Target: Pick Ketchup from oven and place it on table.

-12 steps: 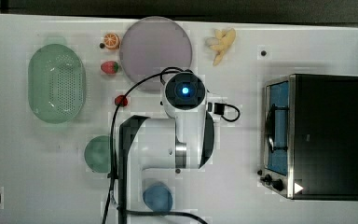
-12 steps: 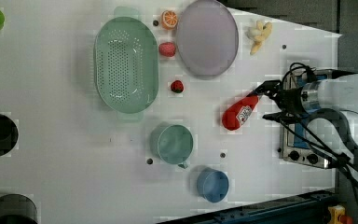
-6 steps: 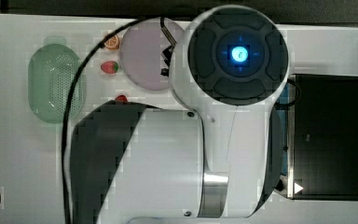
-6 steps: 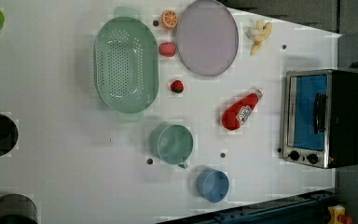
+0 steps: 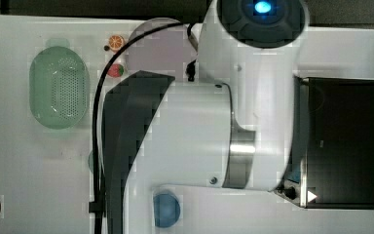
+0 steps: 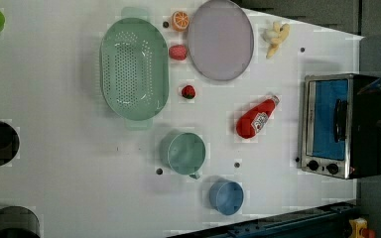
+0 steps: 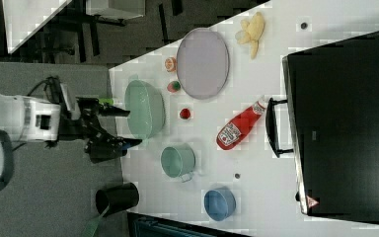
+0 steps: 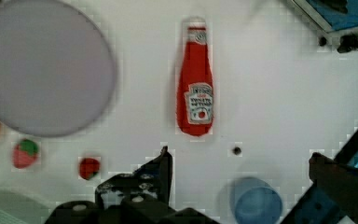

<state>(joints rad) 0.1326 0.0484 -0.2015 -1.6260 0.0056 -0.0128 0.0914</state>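
On the desk [image 6: 79, 148] near the oven [image 6: 337, 126], ketchup [image 6: 256, 118] is lying released; tool [image 7: 121, 126], fingers spread apart and empty, is pulling well away, so placement is looking done.

Label on red squeeze ketchup bottle [image 8: 195, 84]: red print there, too blurred to read
Triangle sticker on black-topped toaster oven [image 7: 312, 201]: warning sign, no legible words
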